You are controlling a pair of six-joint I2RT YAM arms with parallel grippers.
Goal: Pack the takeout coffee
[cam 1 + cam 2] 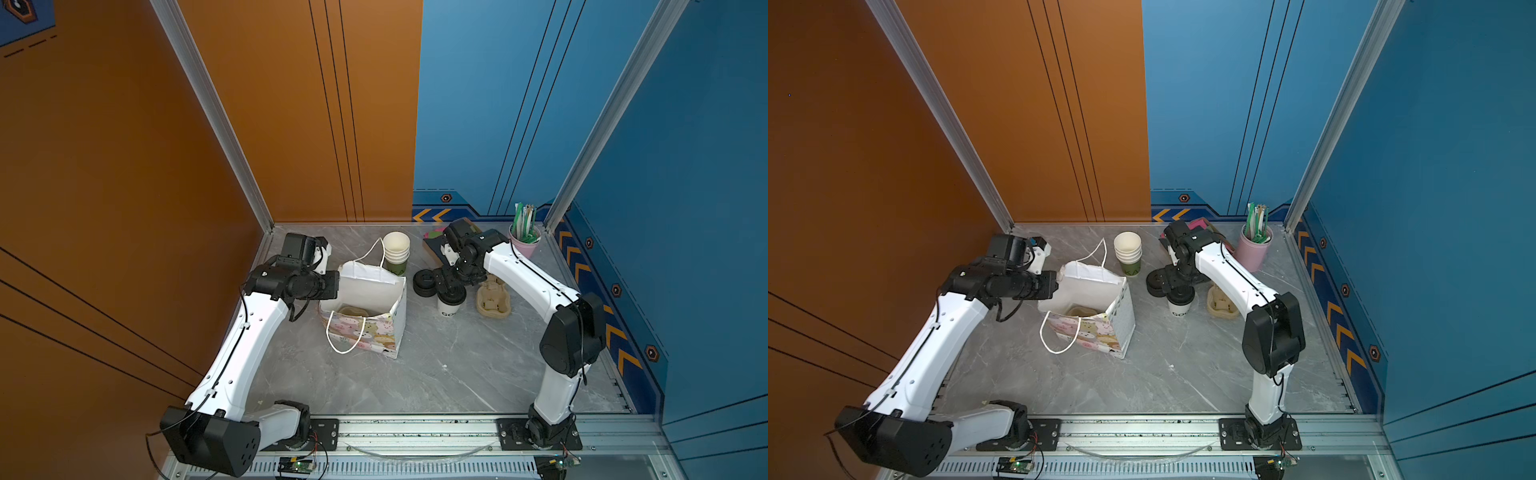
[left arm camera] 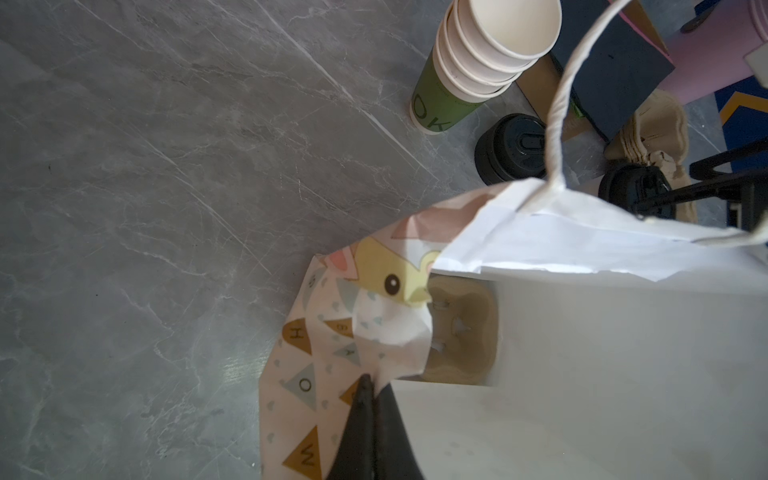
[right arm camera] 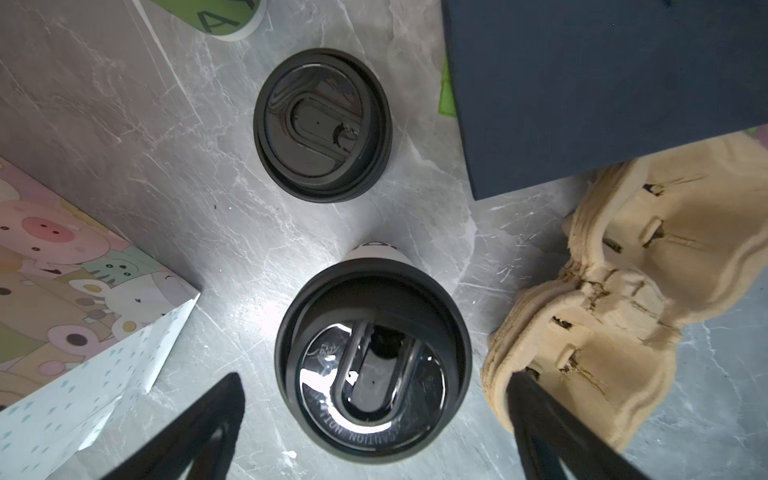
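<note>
**Takeout coffee (image 1: 450,306) upright on the tabletop (image 1: 436,365), right pincer (image 3: 376,376) spread over it**

In both top views the cup is seen right of centre, between the paper bag (image 1: 374,336) and the pulp cup carriers (image 1: 493,301). Its long axis is vertical and its black lid points upward. The right pincer's fingers are held wide apart, either side of the lid. The left pincer (image 2: 368,384) is clamped together on the bag's rim.
</note>
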